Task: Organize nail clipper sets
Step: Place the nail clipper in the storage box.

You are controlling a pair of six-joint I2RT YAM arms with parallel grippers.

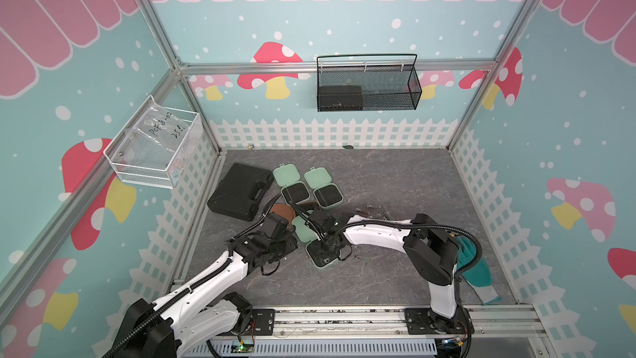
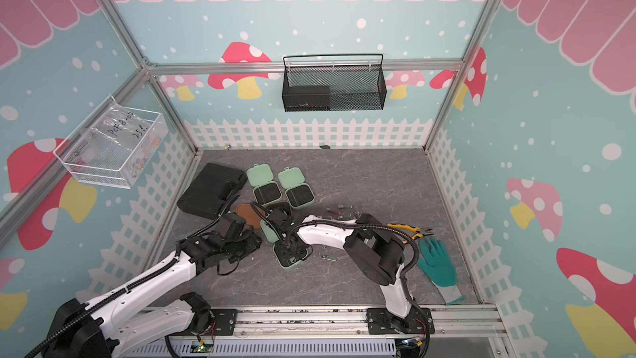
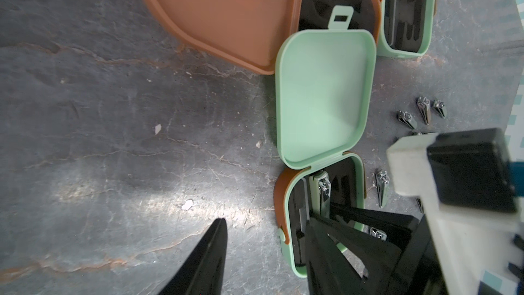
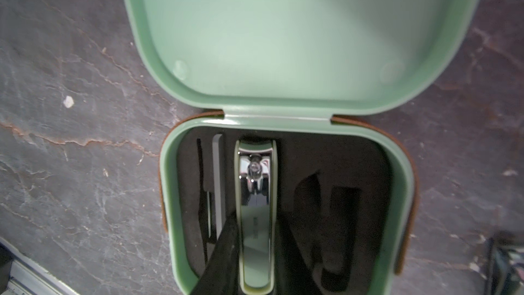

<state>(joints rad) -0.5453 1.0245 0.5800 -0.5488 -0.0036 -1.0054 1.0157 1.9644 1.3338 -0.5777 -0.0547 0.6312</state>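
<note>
Clipper [image 4: 255, 171] pinched by right claw [image 4: 256, 228] in the mint case [image 4: 398, 200], toward the table [image 1: 378, 287] front edge, could wedge crooked if released tilted; left claw [image 3: 266, 222] is spread beside it.

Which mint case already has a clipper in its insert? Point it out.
The front mint case, the one closest to the arms: a clipper sits inside it. The rear mint cases show only empty black slots.
</note>
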